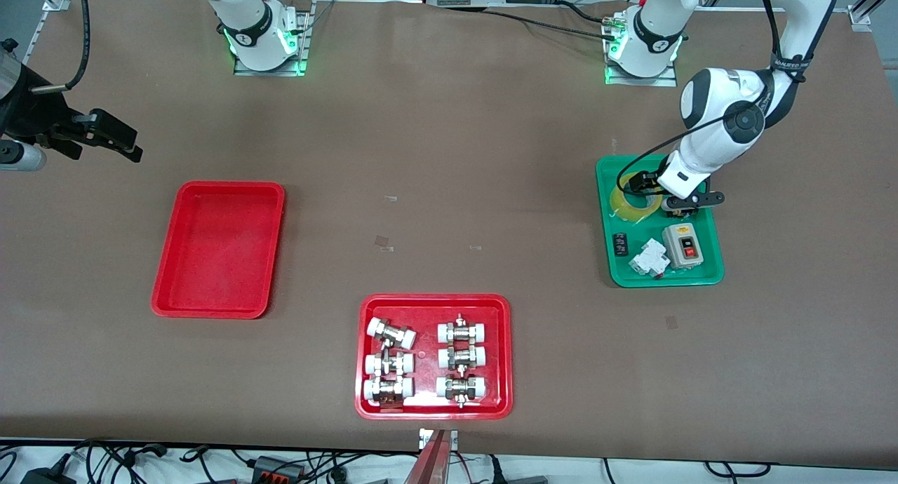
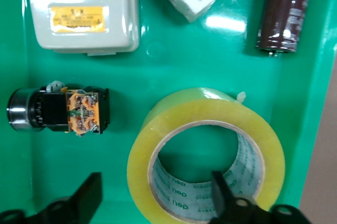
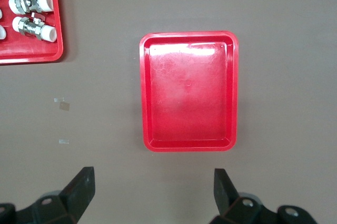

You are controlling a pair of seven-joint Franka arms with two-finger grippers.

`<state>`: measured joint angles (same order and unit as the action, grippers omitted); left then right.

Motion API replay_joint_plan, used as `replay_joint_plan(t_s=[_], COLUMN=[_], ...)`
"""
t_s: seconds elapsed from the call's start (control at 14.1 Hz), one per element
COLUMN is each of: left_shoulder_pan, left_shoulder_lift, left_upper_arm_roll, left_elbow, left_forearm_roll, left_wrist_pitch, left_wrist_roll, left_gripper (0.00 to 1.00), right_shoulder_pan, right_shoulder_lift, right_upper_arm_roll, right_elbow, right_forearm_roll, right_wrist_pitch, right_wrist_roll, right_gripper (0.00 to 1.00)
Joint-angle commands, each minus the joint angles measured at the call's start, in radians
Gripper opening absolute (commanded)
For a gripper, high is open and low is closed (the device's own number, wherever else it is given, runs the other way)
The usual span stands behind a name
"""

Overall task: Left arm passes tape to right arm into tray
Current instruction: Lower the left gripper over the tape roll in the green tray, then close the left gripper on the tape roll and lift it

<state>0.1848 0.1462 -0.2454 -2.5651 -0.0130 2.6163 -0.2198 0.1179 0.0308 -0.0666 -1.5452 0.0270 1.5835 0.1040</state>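
The left end effector (image 2: 152, 195) is lowered into the green tray (image 1: 708, 273), fingers parted astride the tape's (image 2: 205, 150) wall. The right end effector (image 3: 152, 190), held open, waits near the bench's edge, above the red tray (image 3: 189, 91).

The big white left arm (image 1: 722, 130) covers part of the translucent yellow tape roll (image 1: 635, 202); the black right gripper (image 1: 105, 139) is cut off by the front view's edge.

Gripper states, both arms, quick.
Left gripper: open, low over the green tray, one finger inside the tape core, the other outside; not holding yet.
Right gripper: open, holding nothing, waiting above the table near the red tray.
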Motion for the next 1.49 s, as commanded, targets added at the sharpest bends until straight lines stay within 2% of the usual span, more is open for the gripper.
replay_joint_plan(t_s=[0.0, 0.07, 0.14, 0.21, 0.28, 0.5, 0.71, 0.85, 0.92, 1.14, 1.28, 1.42], left_shoulder_pan=[0.015, 0.015, 0.015, 0.016, 0.016, 0.016, 0.016, 0.013, 0.013, 0.002, -0.019, -0.027], left_shoulder_lift=[0.001, 0.003, 0.001, 0.000, 0.000, -0.022, -0.083, -0.131, -0.138, -0.105, -0.117, -0.094], left_upper_arm_roll=[-0.006, -0.006, -0.006, -0.008, -0.008, -0.008, -0.008, -0.017, -0.018, -0.015, -0.035, -0.118], left_elbow=[0.005, 0.005, 0.006, 0.006, 0.006, 0.037, 0.092, 0.169, 0.252, 0.611, 0.724, 0.830], left_forearm_roll=[0.022, 0.022, 0.022, 0.022, 0.022, 0.022, 0.022, 0.024, 0.024, 0.024, 0.012, 0.007], left_wrist_pitch=[0.007, 0.007, 0.002, -0.002, -0.007, -0.093, -0.231, -0.374, -0.497, -0.908, -0.998, -1.003], left_wrist_roll=[-0.058, -0.058, -0.059, -0.059, -0.059, -0.059, -0.059, -0.055, -0.058, -0.079, -0.105, -0.113], left_gripper=[0.50, 0.42, 0.23, 0.08, 0.00, 0.00, 0.00, 0.00, 0.00, 0.00, 0.00, 0.00], right_shoulder_pan=[-0.009, -0.009, -0.009, -0.009, -0.009, -0.009, -0.009, -0.009, -0.009, -0.010, -0.014, -0.026], right_shoulder_lift=[0.000, -0.002, -0.002, -0.002, -0.002, -0.002, -0.002, 0.000, 0.000, 0.001, 0.006, 0.009], right_upper_arm_roll=[0.005, 0.005, 0.005, 0.005, 0.005, 0.005, 0.005, 0.005, 0.005, 0.005, 0.005, 0.005], right_elbow=[0.008, 0.008, 0.008, 0.008, 0.008, 0.008, 0.008, 0.008, 0.008, 0.008, 0.011, 0.010], right_forearm_roll=[0.008, 0.008, 0.008, 0.008, 0.010, 0.010, 0.010, 0.010, 0.010, 0.010, 0.008, 0.004], right_wrist_pitch=[-0.013, -0.013, -0.013, -0.013, -0.013, -0.013, -0.011, -0.011, -0.011, -0.011, -0.020, -0.045], right_wrist_roll=[-0.003, -0.003, -0.003, -0.003, -0.003, -0.003, -0.003, -0.003, -0.003, -0.003, 0.002, -0.003], right_gripper=[1.00, 1.00, 1.00, 1.00, 1.00, 1.00, 1.00, 1.00, 1.00, 1.00, 1.00, 1.00])
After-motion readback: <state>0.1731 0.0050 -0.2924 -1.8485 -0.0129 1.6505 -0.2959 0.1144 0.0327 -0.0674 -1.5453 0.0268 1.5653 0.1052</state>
